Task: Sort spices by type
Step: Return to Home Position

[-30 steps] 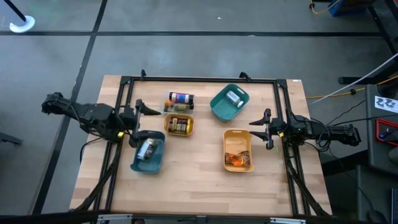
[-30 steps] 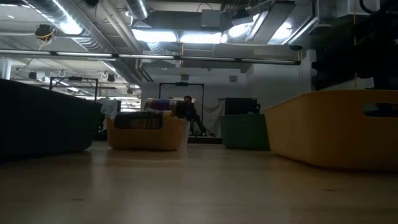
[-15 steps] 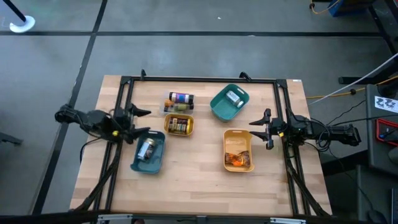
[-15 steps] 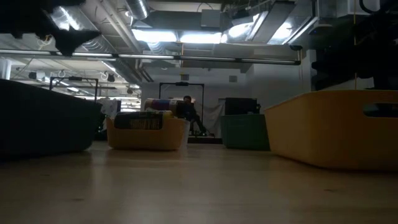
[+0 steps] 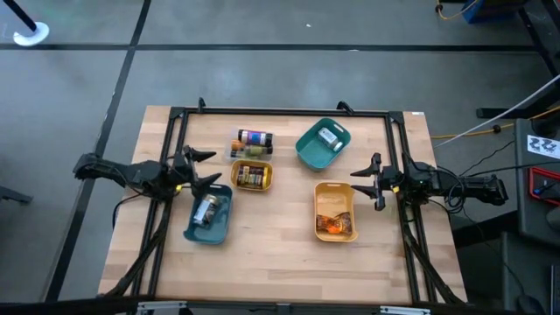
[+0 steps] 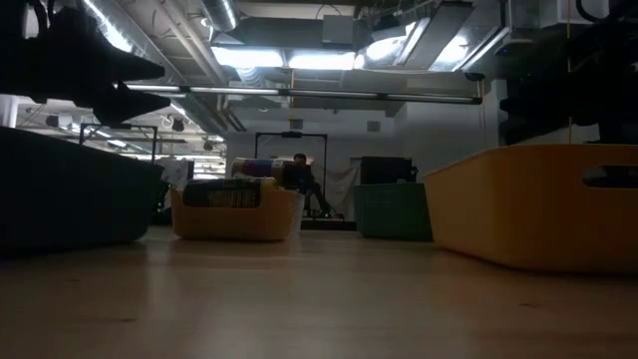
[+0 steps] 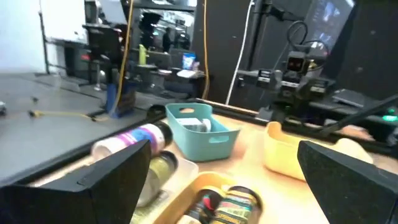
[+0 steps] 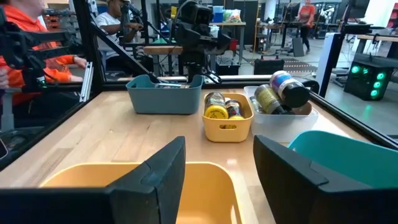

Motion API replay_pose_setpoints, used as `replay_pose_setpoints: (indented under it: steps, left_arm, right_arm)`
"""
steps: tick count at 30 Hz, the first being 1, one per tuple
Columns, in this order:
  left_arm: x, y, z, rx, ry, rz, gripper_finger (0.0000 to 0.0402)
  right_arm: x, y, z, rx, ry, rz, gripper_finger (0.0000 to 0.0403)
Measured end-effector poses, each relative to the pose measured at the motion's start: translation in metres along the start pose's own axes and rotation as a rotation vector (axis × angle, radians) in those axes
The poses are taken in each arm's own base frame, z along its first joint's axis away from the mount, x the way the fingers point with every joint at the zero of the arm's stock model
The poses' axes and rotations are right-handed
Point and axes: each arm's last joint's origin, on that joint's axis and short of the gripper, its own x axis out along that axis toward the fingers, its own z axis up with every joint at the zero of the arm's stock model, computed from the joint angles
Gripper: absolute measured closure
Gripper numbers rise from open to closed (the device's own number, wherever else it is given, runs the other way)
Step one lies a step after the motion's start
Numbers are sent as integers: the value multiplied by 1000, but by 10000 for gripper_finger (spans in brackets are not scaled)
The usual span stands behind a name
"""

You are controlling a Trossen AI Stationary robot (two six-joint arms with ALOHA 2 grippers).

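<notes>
The spice jars lie in trays. One jar point(image 5: 206, 211) lies in the blue tray point(image 5: 194, 231). Several jars point(image 5: 251, 176) fill the small yellow tray point(image 8: 227, 129). A purple-labelled jar point(image 5: 255, 137) and another lie in the clear tray point(image 8: 303, 111). A white-labelled jar point(image 5: 329, 137) lies in the teal tray point(image 5: 308, 153). Orange-brown packets point(image 5: 333, 223) lie in the large yellow tray point(image 5: 335, 188). My left gripper point(image 5: 206, 167) is open and empty, between the blue and small yellow trays. My right gripper point(image 5: 360, 183) is open and empty at the large yellow tray's right side.
A black frame point(image 5: 280, 112) runs around the table's left, far and right sides. Bare wood point(image 5: 271, 254) stretches along the near side between the blue and the large yellow tray. People sit beyond the table in the right wrist view.
My left gripper has shifted a little toward the table's left and has come down into the low view's upper left. It has stayed open. The trays, the jars and my right arm have kept still.
</notes>
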Motion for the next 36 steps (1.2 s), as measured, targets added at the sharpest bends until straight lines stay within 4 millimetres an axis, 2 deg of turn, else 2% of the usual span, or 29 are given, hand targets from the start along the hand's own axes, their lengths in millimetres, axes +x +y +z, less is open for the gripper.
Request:
replay_pose_setpoints:
  steps: [13, 36]
  left_arm:
    - [4, 1, -4, 245, 39, 30, 12]
    - [4, 1, -4, 199, 39, 30, 12]
  right_arm:
    - [0, 0, 0, 0, 0, 0, 214]
    - [0, 0, 0, 0, 0, 0, 214]
